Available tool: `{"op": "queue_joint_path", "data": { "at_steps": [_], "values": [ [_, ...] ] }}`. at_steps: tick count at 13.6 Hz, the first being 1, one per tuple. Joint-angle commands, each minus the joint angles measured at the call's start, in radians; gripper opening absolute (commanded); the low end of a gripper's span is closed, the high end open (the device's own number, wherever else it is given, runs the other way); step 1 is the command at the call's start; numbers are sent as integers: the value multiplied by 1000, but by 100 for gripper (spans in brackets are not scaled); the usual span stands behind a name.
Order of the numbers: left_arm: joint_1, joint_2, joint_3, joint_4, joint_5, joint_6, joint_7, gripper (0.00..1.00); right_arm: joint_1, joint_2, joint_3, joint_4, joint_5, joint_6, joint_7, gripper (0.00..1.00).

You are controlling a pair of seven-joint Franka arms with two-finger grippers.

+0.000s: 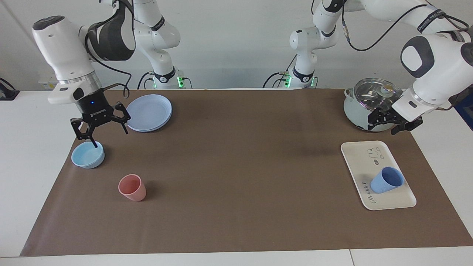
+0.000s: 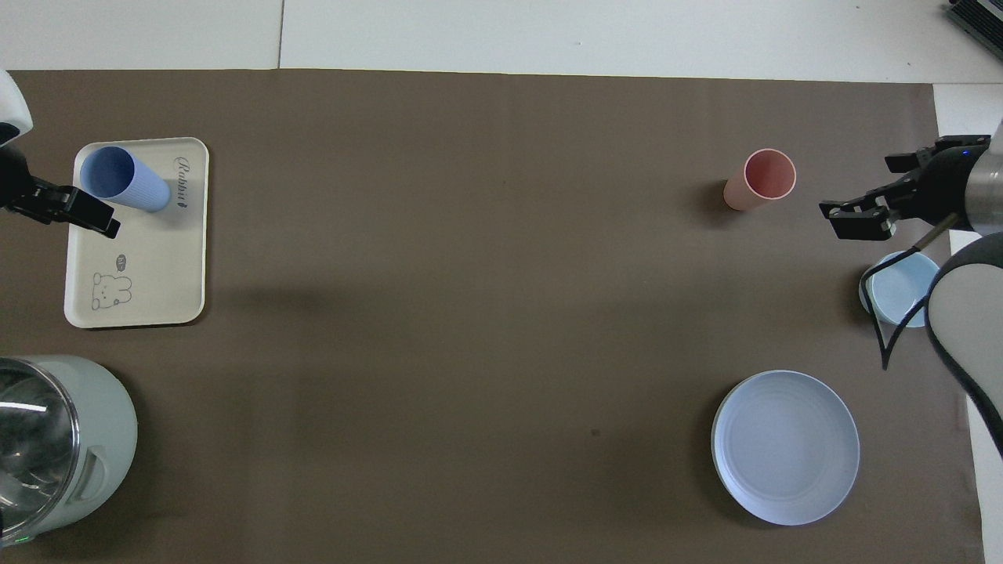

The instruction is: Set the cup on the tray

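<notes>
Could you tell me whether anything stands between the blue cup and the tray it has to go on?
Nothing visible does: the cup already stands on the tray, near its lettered end. The left gripper is up beside the pot, and the right gripper is over the bowl.

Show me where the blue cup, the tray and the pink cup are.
blue cup (image 1: 386, 180), facing view, its side wall
tray (image 1: 357, 156), facing view, bare floor near the bear drawing
pink cup (image 2: 758, 180), overhead view, its inside

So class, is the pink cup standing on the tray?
No, the pink cup stands on the brown mat; only the blue cup is on the tray.
</notes>
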Motion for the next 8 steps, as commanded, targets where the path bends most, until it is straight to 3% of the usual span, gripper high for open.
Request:
{"op": "queue_joint_path", "data": {
  "at_steps": [1,3,5,8],
  "values": [
    [-22,-51,4,9,29,-9,-130,88,33,-39,3,0,-104,-120,327,100],
    [-22,-99,2,5,18,15,-147,88,54,-50,3,38,-139,-247,512,100],
    [-21,-117,7,5,-27,23,-149,91,51,-19,3,181,-140,-437,645,100],
    [-21,-134,8,1,-18,25,-149,100,31,47,-3,375,-138,-653,667,100]
  ]
}}
